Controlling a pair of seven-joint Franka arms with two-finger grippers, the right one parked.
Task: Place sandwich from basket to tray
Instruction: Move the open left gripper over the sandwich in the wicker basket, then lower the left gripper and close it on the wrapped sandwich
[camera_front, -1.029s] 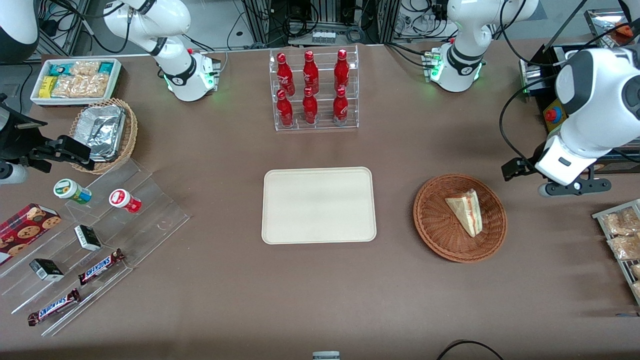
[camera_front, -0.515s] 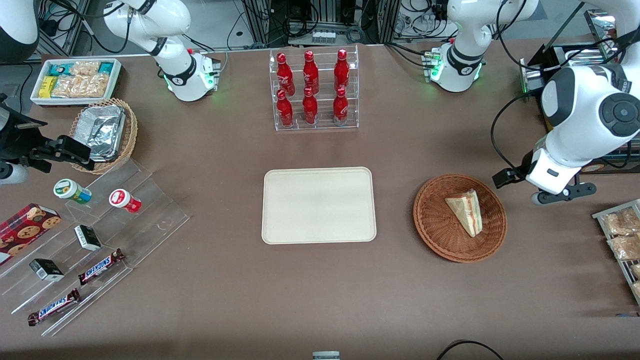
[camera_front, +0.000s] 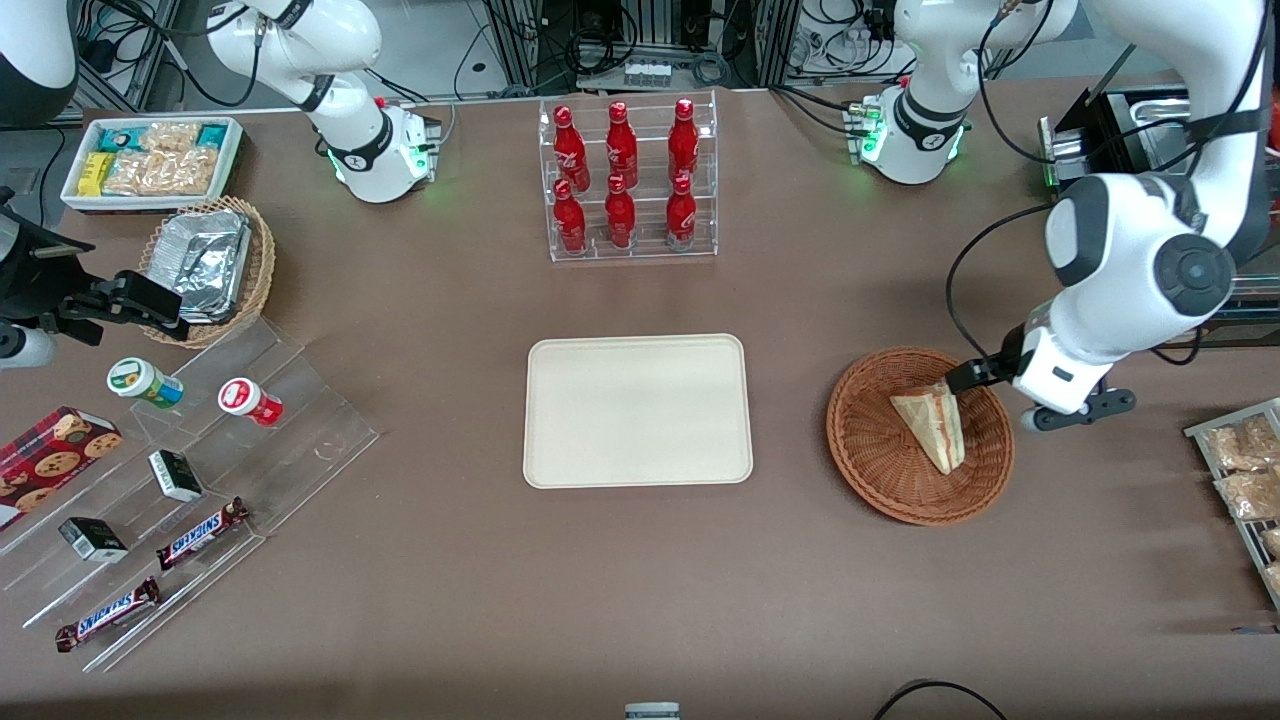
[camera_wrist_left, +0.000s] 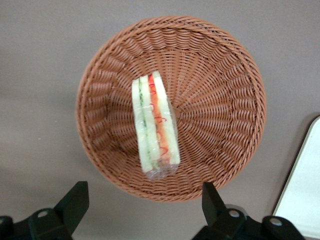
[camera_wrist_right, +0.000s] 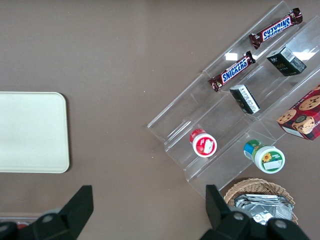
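1. In the front view the tray (camera_front: 638, 410) lies bare in the middle of the table, at 9 o'clock from the basket (camera_front: 920, 435). You bring the load there only later.
2. The sandwich (camera_front: 932, 426) lies in the basket, a little off the middle, toward the working arm's end of the table.
3. The gripper (camera_wrist_left: 142, 210) hangs above the basket rim on the working arm's side. Its fingers (camera_wrist_left: 75, 202) are spread wide and it holds nothing.
4. I judge the step in hand is the approach. You should centre the gripper over the wedge, lower slowly, and stop before the fingertips press into the wicker.
5. Close on the two bread faces, gently, because the bread probably crushes.
6. In the front view the long axis runs about 11 to 5 o'clock, with the narrow tip at 5. The striped filling edge (camera_wrist_left: 155, 120) faces up.
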